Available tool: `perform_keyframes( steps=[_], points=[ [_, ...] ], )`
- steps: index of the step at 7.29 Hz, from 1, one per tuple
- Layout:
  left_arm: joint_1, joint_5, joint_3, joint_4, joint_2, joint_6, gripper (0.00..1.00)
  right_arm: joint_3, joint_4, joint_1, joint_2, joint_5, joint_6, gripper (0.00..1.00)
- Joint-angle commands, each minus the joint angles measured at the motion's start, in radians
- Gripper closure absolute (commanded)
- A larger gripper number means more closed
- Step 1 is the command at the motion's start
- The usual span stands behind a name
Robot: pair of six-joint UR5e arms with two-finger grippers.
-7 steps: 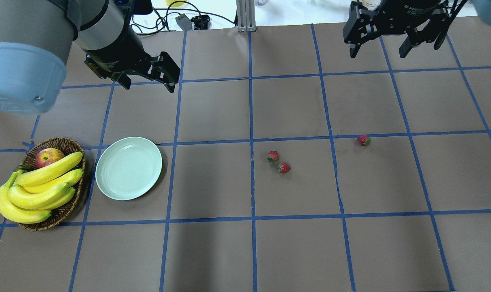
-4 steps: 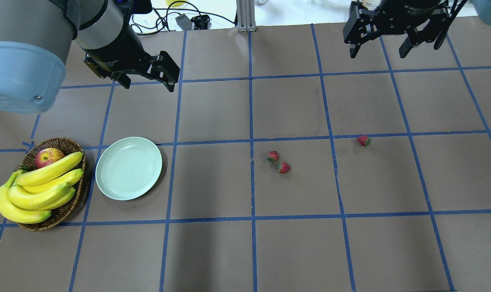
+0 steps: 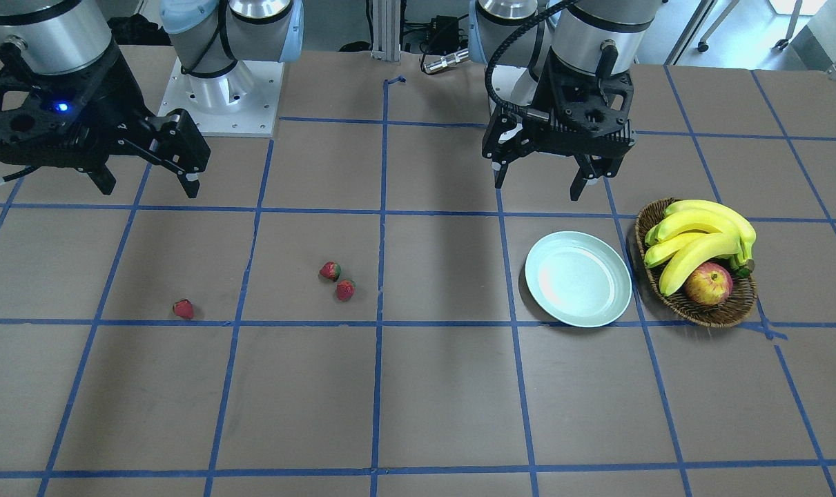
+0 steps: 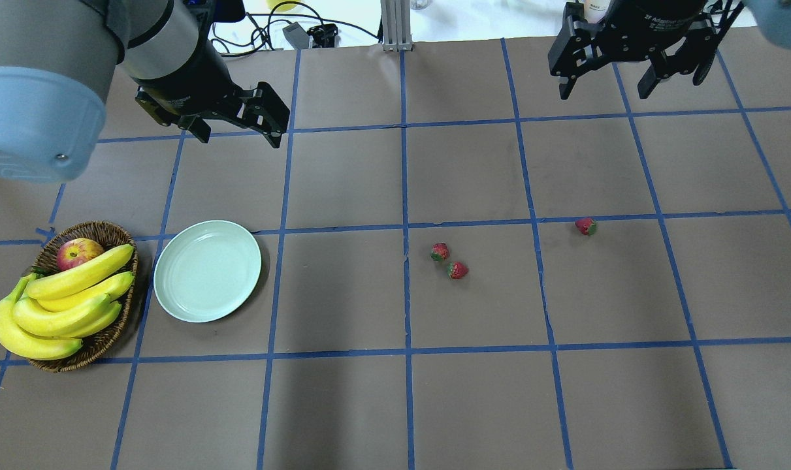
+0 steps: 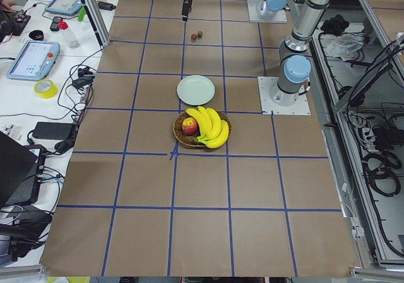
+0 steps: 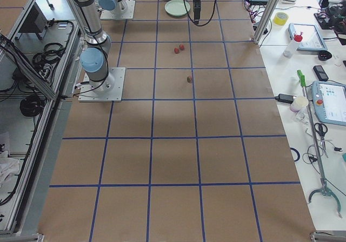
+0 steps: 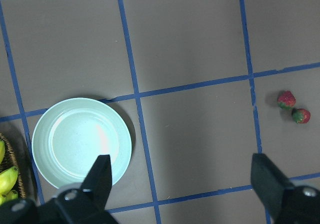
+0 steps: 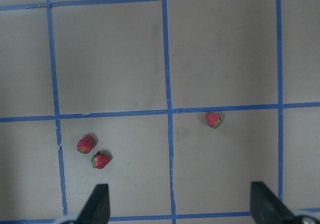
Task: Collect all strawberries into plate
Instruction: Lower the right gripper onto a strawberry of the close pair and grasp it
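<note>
**Both arms above the desk (image 4: 343,294).** The left tool (image 4: 238,134) hung clear of the surface, jaws spread wide with nothing between them. In its wrist view the plate (image 7: 80,139) lay below it, just off 1 finger (image 7: 100,176) and touching neither. The right tool (image 4: 603,94) was likewise wide and gripped nothing. All 3 strawberries rested on the desk, well apart from the plate. Strawberry 1 (image 4: 439,252) and strawberry 2 (image 4: 457,269) lay just beside each other — in the right wrist view, off 1 finger of that tool. Strawberry 3 (image 4: 586,226) lay alone, under the span between its fingers. A wicker basket (image 4: 101,228) with bananas (image 4: 75,287) and an apple (image 4: 78,252) stood just beside the plate — on the far side of it from strawberries 1 and 2.
</note>
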Motion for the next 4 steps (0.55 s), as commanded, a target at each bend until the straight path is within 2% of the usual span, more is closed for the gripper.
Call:
perform_keyframes(
  steps=[1, 2, 3, 4],
  points=[
    [0.002, 0.000, 0.000, 0.000, -0.001, 0.000, 0.00, 0.024, -0.012, 0.082, 0.047, 0.000, 0.059, 0.00],
    [0.000, 0.000, 0.000, 0.000, -0.001, 0.001, 0.00, 0.056, -0.059, 0.156, 0.090, 0.000, 0.143, 0.00],
    [0.002, 0.002, 0.000, 0.000, -0.001, 0.001, 0.00, 0.126, -0.144, 0.214, 0.125, 0.002, 0.156, 0.00],
    [0.002, 0.002, 0.002, 0.000, -0.001, 0.001, 0.00, 0.233, -0.297, 0.259, 0.136, 0.030, 0.158, 0.00]
  ],
)
